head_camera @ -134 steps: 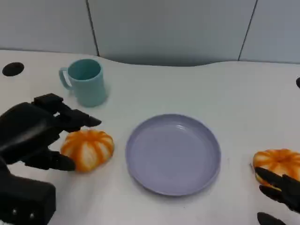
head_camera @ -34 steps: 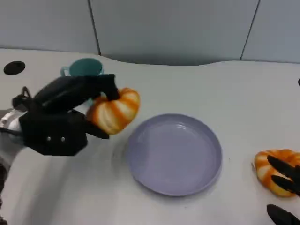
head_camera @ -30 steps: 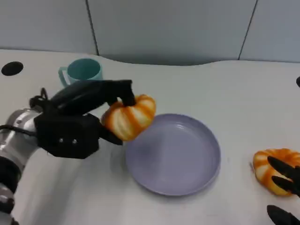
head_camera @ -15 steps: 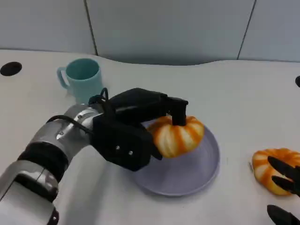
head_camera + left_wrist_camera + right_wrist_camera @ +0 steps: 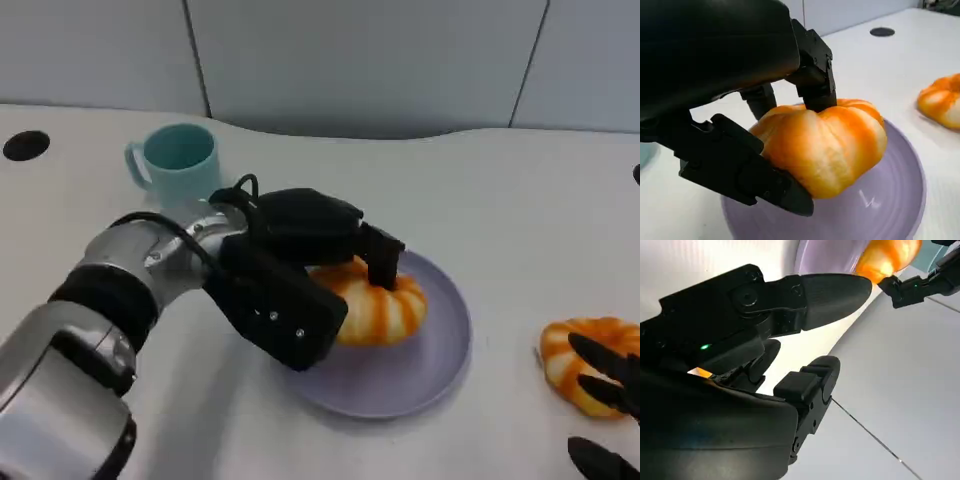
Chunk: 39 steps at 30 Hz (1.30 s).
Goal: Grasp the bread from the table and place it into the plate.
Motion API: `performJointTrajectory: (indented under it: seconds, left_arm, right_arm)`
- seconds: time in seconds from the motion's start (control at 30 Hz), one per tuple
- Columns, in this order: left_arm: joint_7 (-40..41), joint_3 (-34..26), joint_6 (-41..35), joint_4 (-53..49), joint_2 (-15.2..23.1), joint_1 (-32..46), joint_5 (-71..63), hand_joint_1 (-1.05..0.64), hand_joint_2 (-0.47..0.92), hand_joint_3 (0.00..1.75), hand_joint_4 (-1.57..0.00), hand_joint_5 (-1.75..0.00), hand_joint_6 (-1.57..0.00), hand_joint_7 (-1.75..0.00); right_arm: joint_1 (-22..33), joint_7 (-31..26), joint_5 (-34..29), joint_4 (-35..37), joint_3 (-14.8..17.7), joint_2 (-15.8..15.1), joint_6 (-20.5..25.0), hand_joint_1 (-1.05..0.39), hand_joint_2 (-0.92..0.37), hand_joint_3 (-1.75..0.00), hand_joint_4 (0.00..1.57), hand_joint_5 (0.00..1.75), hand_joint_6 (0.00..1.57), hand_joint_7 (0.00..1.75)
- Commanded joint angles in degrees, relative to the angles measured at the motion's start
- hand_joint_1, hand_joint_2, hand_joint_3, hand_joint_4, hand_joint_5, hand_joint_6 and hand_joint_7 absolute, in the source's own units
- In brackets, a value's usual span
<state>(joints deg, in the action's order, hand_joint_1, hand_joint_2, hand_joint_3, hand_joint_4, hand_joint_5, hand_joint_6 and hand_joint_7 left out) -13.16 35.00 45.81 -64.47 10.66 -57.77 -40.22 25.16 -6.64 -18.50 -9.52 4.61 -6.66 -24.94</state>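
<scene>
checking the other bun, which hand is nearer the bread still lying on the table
Right. The right hand sits at the near side of the bread on the table, fingers over its edge. The left hand is across the plate, holding the other bread.

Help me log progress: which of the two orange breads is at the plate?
The bread held by the left hand, over the purple plate. The other bread lies on the table near the right hand.

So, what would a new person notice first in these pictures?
First, the left hand gripping an orange-striped bread over the lilac plate in the middle of the table. Then a second bread at the right edge by the right hand, and a teal mug behind.
</scene>
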Motion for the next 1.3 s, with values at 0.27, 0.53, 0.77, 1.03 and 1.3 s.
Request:
performJointTrajectory:
  seconds: [0.27, 0.53, 0.77, 1.03, 1.3]
  left_arm:
    - [-0.93, 2.2, 0.81, 0.86, 1.63, -2.04, -1.77, -0.6, 0.92, 0.08, -0.17, -0.7, -0.49, -0.11]
    - [-9.12, 3.05, 1.94, -0.31, 2.31, -5.02, -1.19, -0.92, 0.92, 0.28, 0.0, -0.22, -0.15, -0.01]
    - [-14.49, -0.97, 3.5, 1.93, 4.52, -5.43, 4.55, -0.88, 0.92, 0.25, -0.01, -0.05, -0.12, 0.0]
    - [-25.69, -16.07, 3.51, 4.1, 8.64, 2.27, 27.32, -0.75, 0.92, 0.22, -0.11, -0.09, -0.18, -0.03]
    - [-31.38, -20.19, 1.54, 6.92, 9.07, 5.11, 32.85, -0.7, 0.92, 0.22, -0.12, -0.1, -0.2, -0.03]
  right_arm:
    - [-0.12, -0.45, 0.64, 0.2, 0.1, -0.3, -0.9, -0.36, -0.92, -0.36, 0.82, 0.01, 0.63, 0.0]
    - [-0.38, -0.72, 0.38, 0.63, 0.33, -0.44, -1.52, -0.36, -0.92, -0.36, 0.82, 0.01, 0.63, 0.0]
    - [-0.36, -0.55, 0.57, 0.46, 0.42, -0.4, -1.23, -0.36, -0.92, -0.36, 0.83, 0.01, 0.63, 0.0]
    - [-0.34, -0.52, 0.63, 0.93, 0.48, -0.63, -1.78, -0.36, -0.92, -0.37, 0.82, 0.01, 0.63, 0.0]
    - [-0.33, -0.51, 0.65, 1.05, 0.52, -0.73, -1.99, -0.35, -0.92, -0.37, 0.82, 0.0, 0.63, 0.0]
